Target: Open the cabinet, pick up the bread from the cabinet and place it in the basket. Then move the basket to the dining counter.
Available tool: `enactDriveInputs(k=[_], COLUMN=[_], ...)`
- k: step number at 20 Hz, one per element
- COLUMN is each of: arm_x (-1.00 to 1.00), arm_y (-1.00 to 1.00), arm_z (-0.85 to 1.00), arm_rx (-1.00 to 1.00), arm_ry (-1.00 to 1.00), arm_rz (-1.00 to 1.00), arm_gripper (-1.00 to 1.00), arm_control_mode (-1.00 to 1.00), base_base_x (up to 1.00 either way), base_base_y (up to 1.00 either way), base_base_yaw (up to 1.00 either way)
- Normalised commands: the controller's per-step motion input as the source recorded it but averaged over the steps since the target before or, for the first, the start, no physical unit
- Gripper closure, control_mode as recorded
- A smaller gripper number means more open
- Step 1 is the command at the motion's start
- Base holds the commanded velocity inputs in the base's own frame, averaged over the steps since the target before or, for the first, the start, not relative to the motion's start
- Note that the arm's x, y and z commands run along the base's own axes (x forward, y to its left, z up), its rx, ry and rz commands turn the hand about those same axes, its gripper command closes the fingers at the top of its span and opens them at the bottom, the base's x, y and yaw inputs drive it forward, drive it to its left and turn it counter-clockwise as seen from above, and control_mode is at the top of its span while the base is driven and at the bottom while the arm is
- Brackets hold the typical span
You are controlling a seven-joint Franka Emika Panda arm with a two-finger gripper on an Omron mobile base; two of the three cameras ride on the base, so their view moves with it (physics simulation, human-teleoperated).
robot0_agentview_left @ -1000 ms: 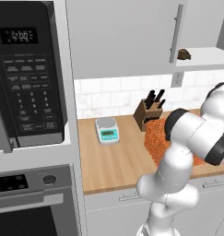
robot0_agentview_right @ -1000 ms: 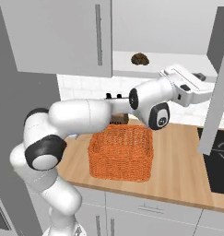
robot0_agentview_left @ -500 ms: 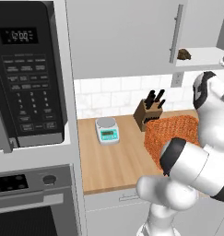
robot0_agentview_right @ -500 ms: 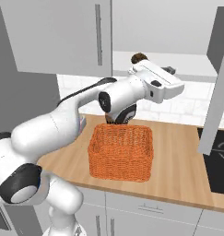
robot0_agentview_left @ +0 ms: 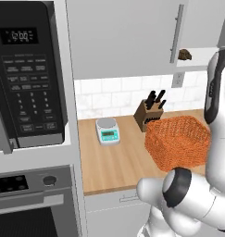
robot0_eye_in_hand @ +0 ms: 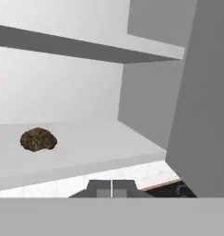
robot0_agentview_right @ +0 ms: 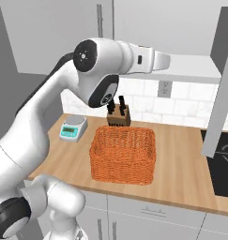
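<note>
On the white lower shelf of the cabinet point(robot0_eye_in_hand: 85, 152), the bread point(robot0_eye_in_hand: 38, 139) is sitting alone at about nine o'clock in the hand view. The gripper point(robot0_eye_in_hand: 111, 187) is pointing into the open cabinet with its tips pressed together, pinching nothing. On the counter point(robot0_agentview_right: 181, 164), the basket point(robot0_agentview_right: 125, 153) is resting just before the knife block point(robot0_agentview_right: 118, 116), with the scale point(robot0_agentview_right: 72, 128) lying at its ten o'clock.

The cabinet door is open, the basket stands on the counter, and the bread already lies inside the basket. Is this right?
Not quite. The bread is not in the basket: it lies on the cabinet shelf, as the hand view shows. The rest is right.
</note>
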Motion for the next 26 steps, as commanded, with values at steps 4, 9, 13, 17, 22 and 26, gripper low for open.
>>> enactDriveInputs(k=[4, 9, 13, 17, 22, 26], arm_x=[-0.12, 0.27, 0.48, 0.26, 0.24, 0.17], arm_y=[0.92, 0.68, 0.78, 0.28, 0.00, 0.10], arm_z=[-0.07, -0.41, 0.04, 0.13, 0.02, 0.00], arm_rx=[0.08, 0.03, 0.00, 0.01, 0.05, 0.05], arm_ry=[0.05, -0.05, 0.02, 0.08, 0.00, 0.00], arm_rz=[0.17, 0.07, 0.00, 0.05, 0.14, 0.16], arm_gripper=[1.00, -1.00, -1.00, -1.00, -1.00, -1.00], arm_control_mode=[-1.00, -1.00, -1.00, -1.00, -1.00, -1.00], base_base_x=[0.00, 0.00, 0.00, 0.00, 0.00, 0.00], base_base_y=[0.00, 0.00, 0.00, 0.00, 0.00, 0.00], base_base_yaw=[0.00, 0.00, 0.00, 0.00, 0.00, 0.00])
